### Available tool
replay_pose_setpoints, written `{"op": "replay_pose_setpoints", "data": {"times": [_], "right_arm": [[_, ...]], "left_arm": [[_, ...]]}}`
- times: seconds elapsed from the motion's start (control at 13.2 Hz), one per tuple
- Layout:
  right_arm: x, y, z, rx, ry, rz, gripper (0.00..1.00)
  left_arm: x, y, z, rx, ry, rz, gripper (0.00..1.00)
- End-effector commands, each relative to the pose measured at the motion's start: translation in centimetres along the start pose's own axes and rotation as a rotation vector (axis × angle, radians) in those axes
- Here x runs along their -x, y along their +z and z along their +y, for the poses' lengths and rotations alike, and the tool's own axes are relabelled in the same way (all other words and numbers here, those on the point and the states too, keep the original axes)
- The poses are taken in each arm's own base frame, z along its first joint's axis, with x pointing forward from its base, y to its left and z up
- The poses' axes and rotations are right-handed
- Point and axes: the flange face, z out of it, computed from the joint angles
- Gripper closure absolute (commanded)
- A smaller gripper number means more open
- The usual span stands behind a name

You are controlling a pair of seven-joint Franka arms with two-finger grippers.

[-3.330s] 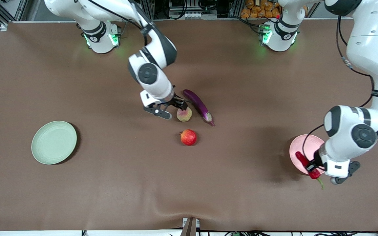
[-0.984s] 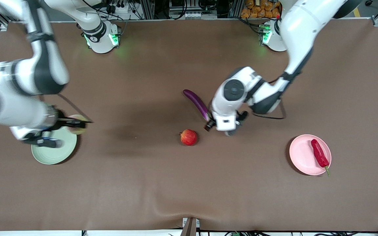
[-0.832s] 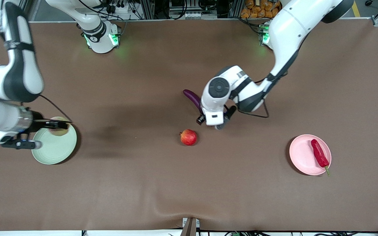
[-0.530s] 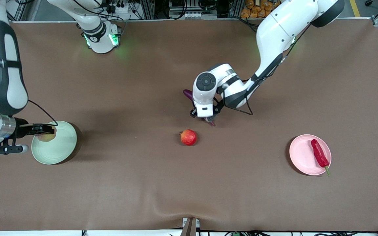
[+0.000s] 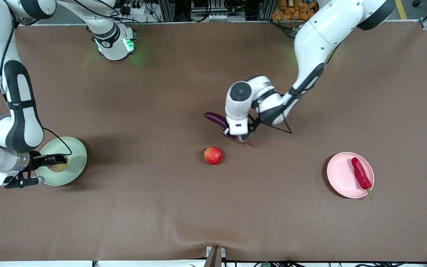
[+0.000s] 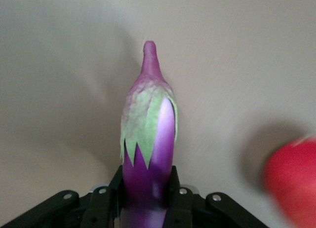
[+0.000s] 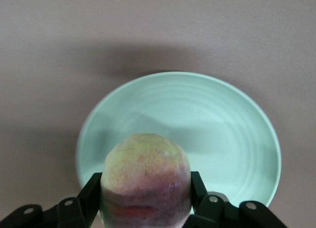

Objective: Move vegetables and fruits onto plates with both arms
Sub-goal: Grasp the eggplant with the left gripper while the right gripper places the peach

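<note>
My right gripper (image 5: 56,162) is shut on the yellow-green fruit (image 5: 58,167) and holds it over the pale green plate (image 5: 73,152); the right wrist view shows the fruit (image 7: 146,174) between my fingers above the plate (image 7: 222,134). My left gripper (image 5: 237,135) is shut on the purple eggplant (image 5: 215,119) near the table's middle; the left wrist view shows the eggplant (image 6: 148,139) clamped, stem end pointing away. The red pomegranate-like fruit (image 5: 213,155) lies on the table, nearer the front camera than the eggplant. The red chili (image 5: 361,173) lies on the pale pink plate (image 5: 339,174).
The brown table cover (image 5: 213,207) has a wrinkle at its front edge. Both arm bases (image 5: 113,40) stand along the table's robot side. The red fruit (image 6: 294,183) shows blurred at the left wrist view's edge.
My right gripper carried the yellow-green fruit over the green plate and lower toward it. My left gripper closed on the eggplant, which has shifted and turned slightly.
</note>
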Motion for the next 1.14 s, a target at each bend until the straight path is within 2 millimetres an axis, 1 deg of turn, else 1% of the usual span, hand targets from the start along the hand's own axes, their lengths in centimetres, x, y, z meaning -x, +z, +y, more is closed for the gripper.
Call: {"op": "replay_pose_setpoints", "data": {"times": [0.0,0.08,0.15,0.23,0.3,0.38,0.45,0.53,0.61,0.68,0.76,0.83,0.91,0.98,1.06], "right_arm": [[1.4,1.4,4.9,-0.016,-0.049,0.001,0.81],[1.9,1.6,6.0,-0.022,-0.056,0.001,0.61],[2.0,1.5,6.1,-0.030,-0.063,0.005,0.07],[1.6,0.5,5.5,-0.029,-0.066,0.014,0.00],[0.8,-0.7,3.6,-0.035,-0.096,0.021,0.00],[-0.3,-3.9,0.7,-0.040,-0.138,0.035,0.00],[-1.7,-6.0,-2.5,-0.053,-0.184,0.036,0.00],[-3.0,-7.4,-5.9,-0.071,-0.210,0.038,0.00],[-4.1,-7.6,-9.6,-0.108,-0.190,0.046,0.00],[-5.1,-7.6,-13.7,-0.150,-0.147,0.050,0.00],[-5.7,-7.4,-17.4,-0.167,-0.095,0.039,0.00],[-6.2,-7.1,-21.9,-0.162,-0.056,0.025,0.00],[-6.5,-6.7,-26.7,-0.151,-0.017,0.009,0.00],[-6.4,-6.2,-31.4,-0.138,0.021,-0.005,0.00],[-6.4,-6.2,-36.0,-0.129,0.059,0.017,0.00]], "left_arm": [[-9.8,-6.9,-0.5,0.053,0.010,0.102,1.00],[-13.9,-8.5,-1.0,0.055,0.037,0.121,1.00],[-18.4,-9.3,-2.1,0.045,0.076,0.133,1.00],[-23.0,-10.3,-2.9,0.045,0.086,0.135,1.00],[-27.0,-11.1,-3.7,0.023,0.086,0.133,1.00],[-30.8,-11.4,-4.7,-0.018,0.145,0.121,1.00],[-34.1,-11.6,-6.0,-0.047,0.218,0.113,1.00],[-36.3,-11.3,-7.3,-0.065,0.303,0.109,1.00],[-38.7,-10.7,-8.6,-0.076,0.384,0.100,1.00],[-41.1,-9.6,-10.2,-0.085,0.452,0.082,1.00],[-42.7,-8.4,-11.7,-0.092,0.496,0.055,1.00],[-43.3,-7.5,-12.4,-0.099,0.534,0.041,1.00],[-44.0,-7.0,-13.1,-0.107,0.560,0.035,1.00],[-45.4,-6.5,-14.5,-0.114,0.588,0.026,1.00],[-47.1,-6.4,-16.2,-0.116,0.615,0.019,1.00]]}}
